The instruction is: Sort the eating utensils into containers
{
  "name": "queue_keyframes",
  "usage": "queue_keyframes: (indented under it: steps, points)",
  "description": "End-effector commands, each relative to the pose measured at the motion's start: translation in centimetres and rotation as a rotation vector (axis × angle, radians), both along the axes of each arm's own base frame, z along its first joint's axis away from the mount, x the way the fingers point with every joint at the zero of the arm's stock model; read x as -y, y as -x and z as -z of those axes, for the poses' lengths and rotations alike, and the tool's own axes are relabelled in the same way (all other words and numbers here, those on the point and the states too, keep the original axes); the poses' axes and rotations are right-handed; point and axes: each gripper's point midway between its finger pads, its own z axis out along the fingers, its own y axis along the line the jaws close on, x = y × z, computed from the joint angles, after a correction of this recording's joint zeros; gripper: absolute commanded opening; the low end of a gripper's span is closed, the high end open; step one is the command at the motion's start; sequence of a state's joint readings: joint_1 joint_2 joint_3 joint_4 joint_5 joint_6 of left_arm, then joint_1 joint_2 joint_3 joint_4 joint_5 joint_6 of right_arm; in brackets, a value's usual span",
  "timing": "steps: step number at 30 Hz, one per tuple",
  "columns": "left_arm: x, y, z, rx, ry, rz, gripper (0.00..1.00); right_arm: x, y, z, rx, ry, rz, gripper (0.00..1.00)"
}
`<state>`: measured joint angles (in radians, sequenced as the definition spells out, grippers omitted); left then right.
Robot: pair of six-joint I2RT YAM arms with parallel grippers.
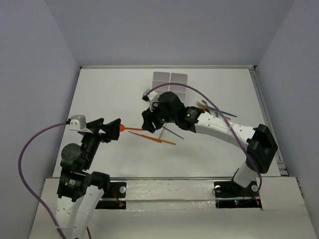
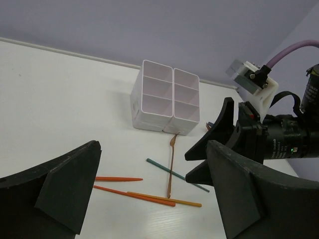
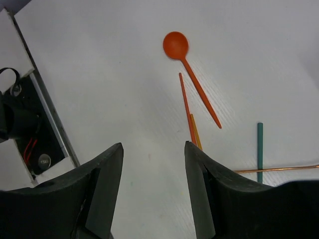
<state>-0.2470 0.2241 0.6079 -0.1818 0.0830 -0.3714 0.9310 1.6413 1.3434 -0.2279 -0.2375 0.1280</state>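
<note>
As slim orange plastic spoon [image 3: 195, 82] lies unsorted at table [image 1: 109, 94] centre, we poise right gripper [image 3: 153, 146] near, jaws apart, empty; left gripper [image 2: 153, 149] wide, empty.

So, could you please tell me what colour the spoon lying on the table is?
Orange. The spoon shows best in the right wrist view, bowl and handle both clear.

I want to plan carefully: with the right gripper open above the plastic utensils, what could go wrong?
The thin orange plastic stick and the yellow-orange stick beside it touch; the open right gripper may pinch both.
The teal plastic stick crosses the thin brown fork, so lifting one may drag the other.
</note>
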Motion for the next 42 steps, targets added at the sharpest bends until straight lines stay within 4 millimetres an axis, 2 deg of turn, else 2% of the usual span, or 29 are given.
queue_keyframes:
  steps: [1, 5, 6, 7, 9, 10, 11, 15, 17, 18, 21, 28, 31, 32, 35, 42]
  points:
    - [-2.5, 0.5, -3.4, 0.084, 0.027, -0.126, 0.99, -1.4, -2.1, -2.2, 0.089, -0.022, 0.003, 0.58]
    - [-3.2, 0.4, -3.0, 0.063, 0.036, -0.166, 0.99, -3.0, -2.9, -0.9, 0.080, -0.007, -0.022, 0.57]
    - [-3.1, 0.2, -2.8, 0.058, 0.036, -0.164, 0.99, -3.6, -3.3, -1.3, 0.087, -0.014, -0.023, 0.56]
    - [-3.1, 0.2, -2.7, 0.053, 0.036, -0.164, 0.99, -4.1, -3.8, 0.1, 0.075, 0.010, -0.026, 0.56]
    - [-3.0, 0.1, -2.7, 0.051, 0.039, -0.164, 0.99, -4.7, -4.2, 1.0, 0.067, 0.029, -0.031, 0.55]
    - [-3.0, 0.1, -2.7, 0.051, 0.040, -0.162, 0.99, -5.2, -4.7, 0.7, 0.075, 0.023, -0.031, 0.55]
    - [-3.0, 0.1, -2.6, 0.048, 0.041, -0.164, 0.99, -5.5, -5.0, 2.2, 0.064, 0.052, -0.032, 0.54]
    - [-3.0, 0.0, -2.3, 0.040, 0.046, -0.165, 0.99, -6.8, -6.3, 4.6, 0.050, 0.103, -0.036, 0.50]
    - [-3.1, -0.1, -2.3, 0.040, 0.047, -0.169, 0.99, -7.7, -6.5, 4.8, 0.061, 0.107, -0.040, 0.48]
    - [-3.1, -0.1, -2.3, 0.039, 0.048, -0.169, 0.99, -8.0, -6.8, 6.2, 0.047, 0.127, -0.040, 0.48]
    - [-3.0, 0.0, -2.4, 0.041, 0.050, -0.167, 0.99, -9.2, -6.6, 7.8, 0.077, 0.174, -0.081, 0.47]
    - [-3.1, 0.1, -2.5, 0.045, 0.053, -0.170, 0.99, -10.6, -7.5, 10.8, 0.107, 0.260, -0.098, 0.47]
    - [-3.1, 0.1, -2.5, 0.045, 0.053, -0.170, 0.99, -11.1, -8.2, 11.2, 0.119, 0.270, -0.092, 0.47]
    - [-3.1, 0.0, -2.4, 0.044, 0.053, -0.169, 0.99, -11.0, -8.2, 12.2, 0.111, 0.288, -0.092, 0.47]
    - [-3.1, 0.1, -2.4, 0.044, 0.051, -0.170, 0.99, -11.3, -8.6, 12.7, 0.116, 0.297, -0.090, 0.47]
    - [-3.3, 0.1, -2.5, 0.044, 0.059, -0.179, 0.99, -11.3, -9.3, 15.5, 0.113, 0.350, -0.080, 0.47]
